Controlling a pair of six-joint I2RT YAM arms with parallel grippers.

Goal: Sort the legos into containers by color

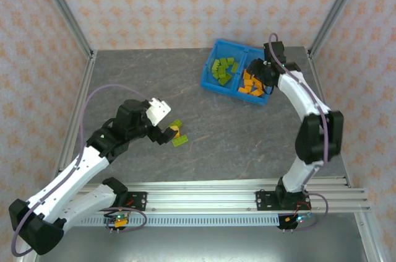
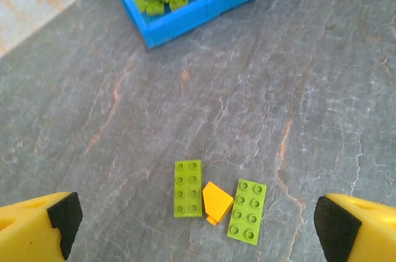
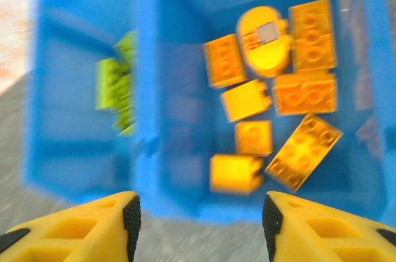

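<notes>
While the left arm stretches from its base at the near left corner, elbow bent and wrist turned rightward, the left gripper hangs well above the grey table with its fingers spread wide and nothing between them. From the left wrist, the gripper frames three loose legos lying just ahead of its tips: a lime green brick on the left, a small orange piece touching it in the middle, and a second green brick tilted just to the right. Seen from above, the same cluster sits near the table's centre, well apart from the blue bin at the far edge.

The right arm rises from its near-right base, folds at a high elbow and reaches far-left, putting the right gripper over the bin's right compartment. Its fingers, seen from the right wrist, stand apart and empty above the bin's near wall. Orange legos lie scattered in the right compartment, among them a rounded piece with a grey patch. Green legos, blurred, fill the left compartment beyond the middle wall.
</notes>
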